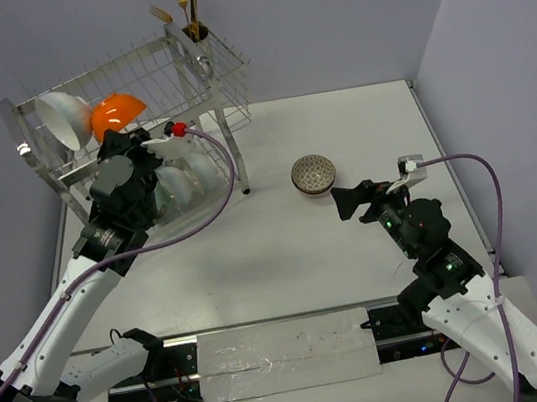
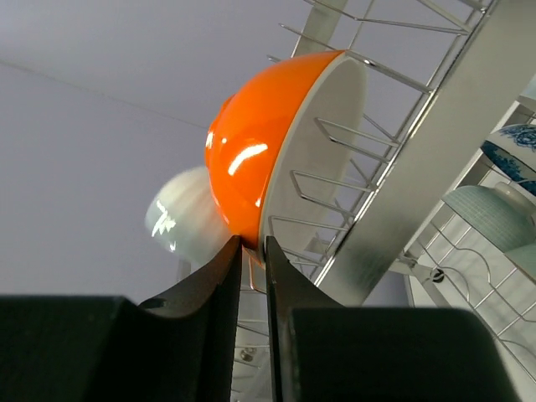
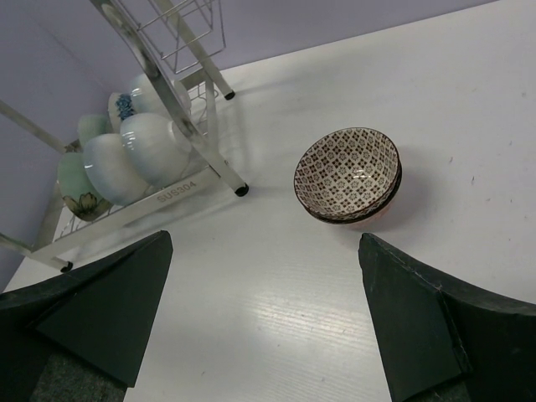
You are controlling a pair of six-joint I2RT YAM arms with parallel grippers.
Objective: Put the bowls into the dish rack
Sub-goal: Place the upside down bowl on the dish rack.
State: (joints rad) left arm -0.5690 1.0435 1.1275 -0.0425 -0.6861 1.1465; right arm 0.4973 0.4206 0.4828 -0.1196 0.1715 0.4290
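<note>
Only loose bowl (image 3: 347, 172) sits mouth-up on the table, just right of the rack's (image 3: 176, 194) front leg. It's dead ahead of the right claw (image 3: 266, 241), which is spread wide and way nearer than the left one. It's round, so there's no axis to line up. Might be two nested, hard to say. Left claw (image 2: 253, 243) is nearly together at the orange bowl's (image 2: 251, 142) rim on the rack's top tier, pinching or not, can't tell. Count: one orange and one white bowl (image 1: 62, 116) up top, roughly five lower bowls (image 3: 155, 146).

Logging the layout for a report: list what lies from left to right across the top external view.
White bowl → orange bowl → gold cutlery → patterned bowl → right gripper.
</note>
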